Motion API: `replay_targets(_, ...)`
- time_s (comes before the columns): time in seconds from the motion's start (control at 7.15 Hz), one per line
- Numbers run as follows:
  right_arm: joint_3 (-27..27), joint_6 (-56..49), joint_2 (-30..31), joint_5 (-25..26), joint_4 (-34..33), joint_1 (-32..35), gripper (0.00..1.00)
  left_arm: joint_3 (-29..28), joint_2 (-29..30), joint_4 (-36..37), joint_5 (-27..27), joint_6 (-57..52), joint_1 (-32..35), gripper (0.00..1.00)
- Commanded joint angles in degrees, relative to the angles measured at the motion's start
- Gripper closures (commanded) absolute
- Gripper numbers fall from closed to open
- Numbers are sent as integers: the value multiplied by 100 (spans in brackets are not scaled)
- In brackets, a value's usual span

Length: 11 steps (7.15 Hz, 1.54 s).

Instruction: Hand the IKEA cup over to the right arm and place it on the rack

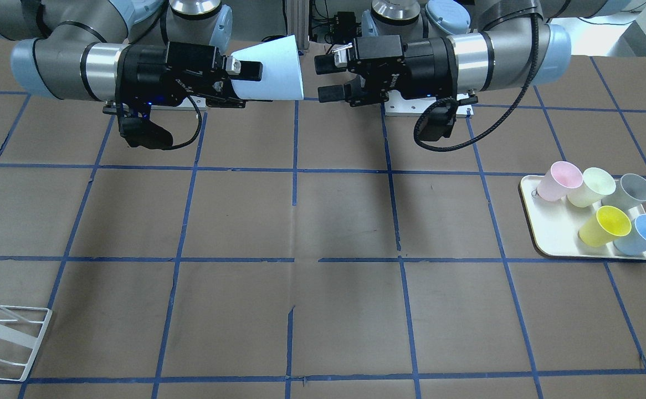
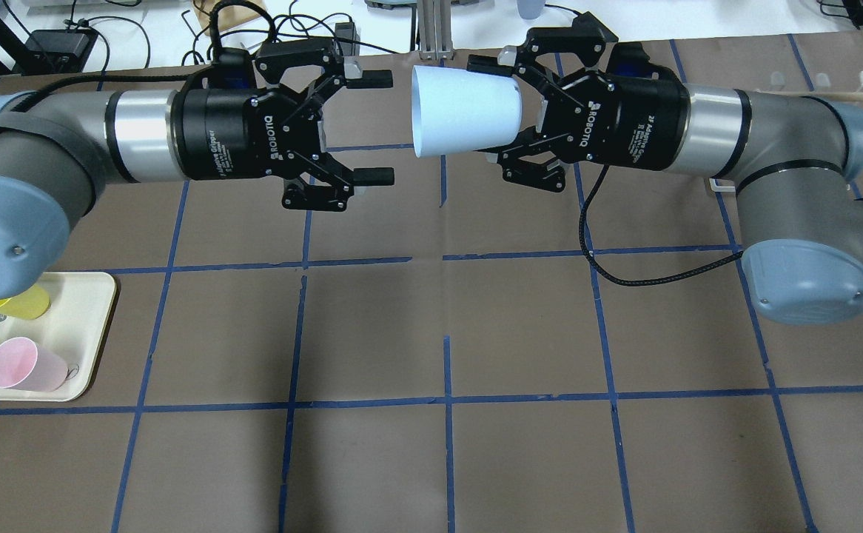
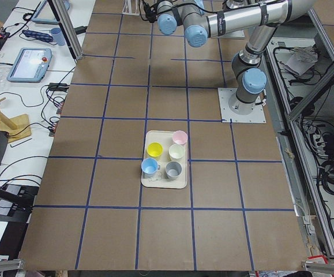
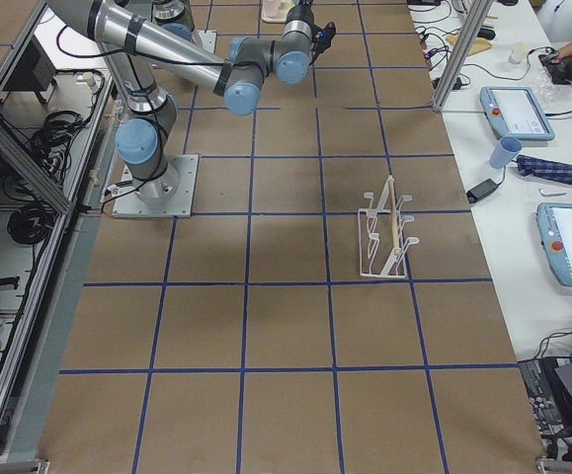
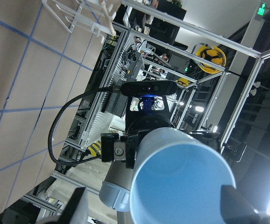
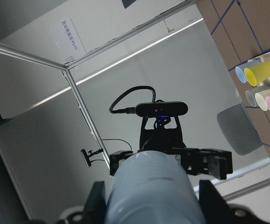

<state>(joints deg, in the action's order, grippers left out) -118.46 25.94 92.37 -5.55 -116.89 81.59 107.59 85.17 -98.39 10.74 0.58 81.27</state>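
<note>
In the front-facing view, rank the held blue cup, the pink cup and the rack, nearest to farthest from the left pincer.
1. Held blue cup, facing the left pincer.
2. Pink cup, on the tray.
3. Rack, opposite table corner.

Tray [image 1: 550, 221] sits at the front view's right edge, on the brown table [image 1: 345, 221]. On it, lying tilted: pink cup [image 1: 560, 180], green cup [image 1: 591, 187], grey cup [image 1: 630, 191], yellow cup [image 1: 605, 225], blue cup [image 1: 643, 234].

Both arms are stretching out level above the desk, wrists facing each other midway between its left and right edges. The left gripper [image 2: 377, 126] is gaping wide, touching nothing. The right gripper [image 2: 492, 109] is clamping the narrow base of the IKEA cup [image 2: 448, 111].
</note>
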Motion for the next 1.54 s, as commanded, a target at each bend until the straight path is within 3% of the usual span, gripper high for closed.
replay_targets(0.0, 7, 174, 0, -288, -9, -256, 34, -560, 60, 154, 1519, 101, -419, 0)
replay_targets(0.14, 7, 183, 0, -219, -87, -301, 36, -1025, 87, 162, 2711, 109, -385, 0)
replay_targets(0.42, 68, 209, 17, 1251, -562, -319, 37, -1328, 87, 302, 4462, 319, 8, 0)
replay_targets(0.56, 242, 209, 17, 1902, -562, -319, 37, -1320, 148, 999, 5499, 677, 385, 0)
replay_targets(0.84, 760, 201, 44, 3466, -266, -284, 37, -1268, 324, 1567, 7389, 927, 1124, 0)
replay_targets(0.98, 893, 174, 53, 4108, -142, -275, 38, -1215, 272, 1604, 7608, 831, 1240, 0)
replay_targets(1.12, 1016, 96, 87, 5150, -27, -232, 38, -1275, 298, 1604, 7653, 717, 1233, 0)
replay_targets(1.26, 1183, -383, 70, 5639, 539, -249, 38, -1406, 359, 1621, 8141, 255, 1155, 0)
replay_targets(1.4, 1376, -1206, 70, 6496, 1058, -266, 40, -1590, 429, 1534, 8059, 259, 1128, 0)
